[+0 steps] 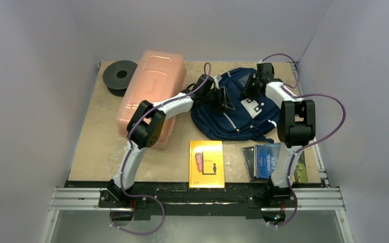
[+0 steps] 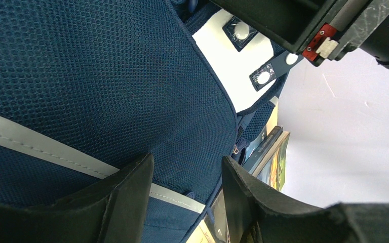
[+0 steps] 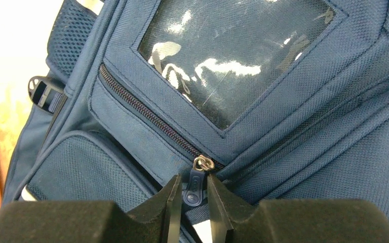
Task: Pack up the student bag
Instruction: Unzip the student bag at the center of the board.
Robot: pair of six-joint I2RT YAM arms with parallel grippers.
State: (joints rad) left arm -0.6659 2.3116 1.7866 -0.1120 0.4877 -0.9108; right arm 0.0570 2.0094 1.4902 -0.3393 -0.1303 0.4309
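Evidently at the zip-opening step. Navy blue fabric backpack (image 1: pixel 230 121) with light grey stripes flat on the tan table (image 1: pixel 101 147), far of centre and a little right, long axis running left to right. To its left, a long pink translucent plastic box (image 1: pixel 154 83) and, just beside that at the far left, a round black spool (image 1: pixel 120 76). Along the near edge, a thin yellow book (image 1: pixel 206 163) in the middle and a small stack of paperbacks (image 1: pixel 266 159) to the right, all outside the backpack, so packing judged not yet begun.

At the far end of the backpack, right gripper (image 3: pixel 193 202) beside the clear plastic window pocket (image 3: pixel 233 55). Fingers set narrow on either side of the small blue zip pull (image 3: pixel 194 191), tab standing between them. Cannot tell whether pinching it or just clear of it. Closed dark zip teeth (image 3: pixel 142 109) leading away from the pull on a slant, up and leftward in the wrist view; to open the pocket, likely a drag along that line, not across it.

Over the left flank of the backpack, left gripper (image 2: pixel 186 164), jaws apart, holding nothing. Blue mesh fabric and a grey stripe (image 2: pixel 40 149) spread just beyond the fingertips; contact not to be judged. Right arm plainly the nearer to the pull, already at it. Left arm just a little to the side, better placed to pin the fabric during the zip's travel.
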